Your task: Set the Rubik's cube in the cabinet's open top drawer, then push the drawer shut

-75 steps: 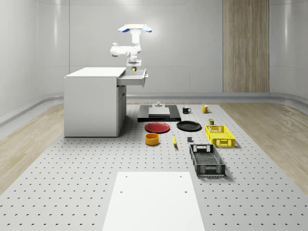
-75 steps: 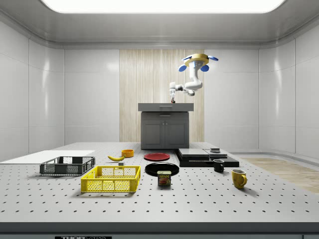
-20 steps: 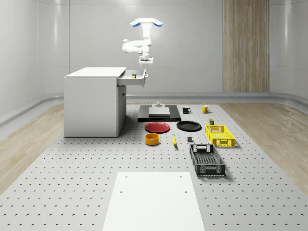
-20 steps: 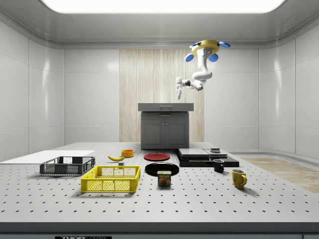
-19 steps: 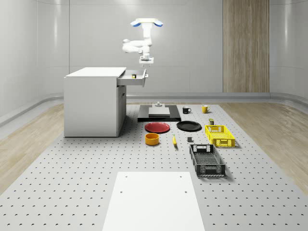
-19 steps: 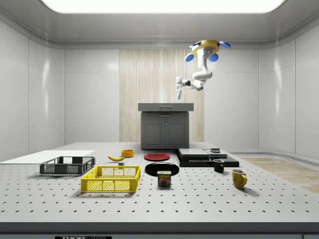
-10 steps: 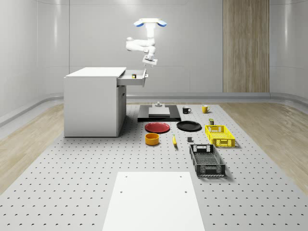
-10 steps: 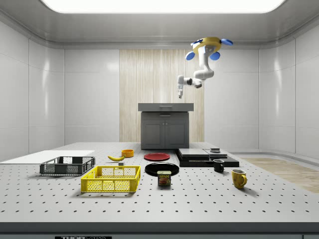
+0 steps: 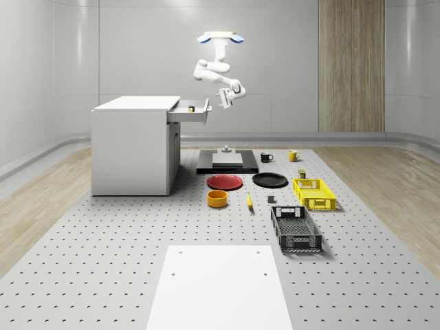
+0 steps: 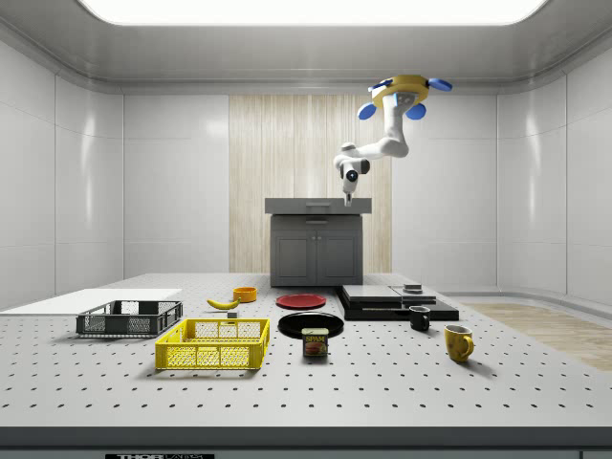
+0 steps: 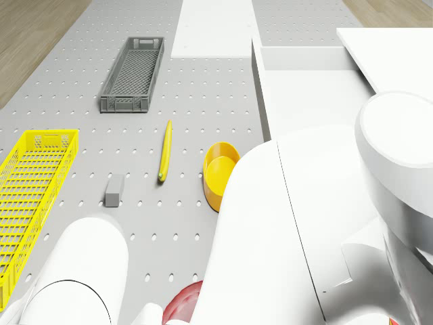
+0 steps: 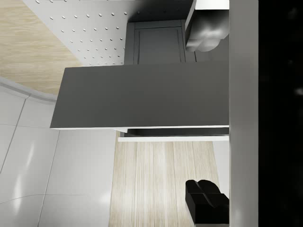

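Jaws point(image 9: 222, 98): at the front of the open drawer, tilted toward it; whether open or closed cannot be told.
Rubik's cube point(image 9: 192, 108): inside the drawer, just beyond the jaws toward the cabinet.
Drawer point(image 9: 189, 113): pulled out, level with the jaws.
Cabinet point(image 9: 134, 146): behind the drawer, on the tabletop point(image 9: 103, 234).
Drone point(image 9: 221, 37): hovering above the jaws, off the drawer front.

Drone point(image 9: 220, 36) hovering high in the air. Arm point(image 9: 210, 69) folds down from the body, elbow bent, wrist turned sideways. Gripper point(image 9: 223, 97) sits at the low end, pointing toward the whole-scene view's left.
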You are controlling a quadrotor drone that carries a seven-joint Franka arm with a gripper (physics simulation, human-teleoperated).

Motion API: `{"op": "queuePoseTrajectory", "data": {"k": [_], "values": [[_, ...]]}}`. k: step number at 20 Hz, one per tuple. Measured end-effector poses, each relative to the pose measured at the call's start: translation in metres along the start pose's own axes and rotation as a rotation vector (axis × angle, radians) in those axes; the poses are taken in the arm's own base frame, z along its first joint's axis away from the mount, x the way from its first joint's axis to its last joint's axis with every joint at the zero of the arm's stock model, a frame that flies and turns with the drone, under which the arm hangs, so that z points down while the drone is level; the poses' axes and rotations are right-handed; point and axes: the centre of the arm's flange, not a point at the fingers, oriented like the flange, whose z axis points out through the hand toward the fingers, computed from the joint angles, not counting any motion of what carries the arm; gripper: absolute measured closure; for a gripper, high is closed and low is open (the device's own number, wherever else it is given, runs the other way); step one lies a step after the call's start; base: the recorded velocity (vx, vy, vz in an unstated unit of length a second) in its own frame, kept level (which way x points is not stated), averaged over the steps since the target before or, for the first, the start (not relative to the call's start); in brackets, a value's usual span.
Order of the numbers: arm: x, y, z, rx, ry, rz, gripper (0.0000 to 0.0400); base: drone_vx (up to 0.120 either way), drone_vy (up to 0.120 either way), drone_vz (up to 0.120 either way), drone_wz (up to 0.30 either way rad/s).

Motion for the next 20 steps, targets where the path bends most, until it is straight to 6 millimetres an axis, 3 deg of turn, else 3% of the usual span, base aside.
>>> {"op": "queuePoseTrajectory", "data": {"k": [3,6,9,11,15,20], "values": [[-0.007,-0.007,-0.008,-0.052,0.072,-0.006,0.0000,0.000,-0.093,-0.107,0.000],[-0.011,-0.012,-0.013,-0.082,0.115,-0.009,0.0000,0.000,-0.120,0.000,0.000],[-0.014,-0.014,-0.015,-0.099,0.140,-0.011,0.0143,0.000,-0.120,0.000,0.000],[-0.015,-0.015,-0.016,-0.107,0.150,-0.012,0.0203,0.000,-0.040,-0.020,0.000],[-0.016,-0.016,-0.017,-0.115,0.163,-0.013,0.0261,0.000,-0.010,-0.120,0.000],[-0.017,-0.017,-0.017,-0.120,0.170,-0.014,0.0285,0.000,-0.120,0.000,0.000]]}}
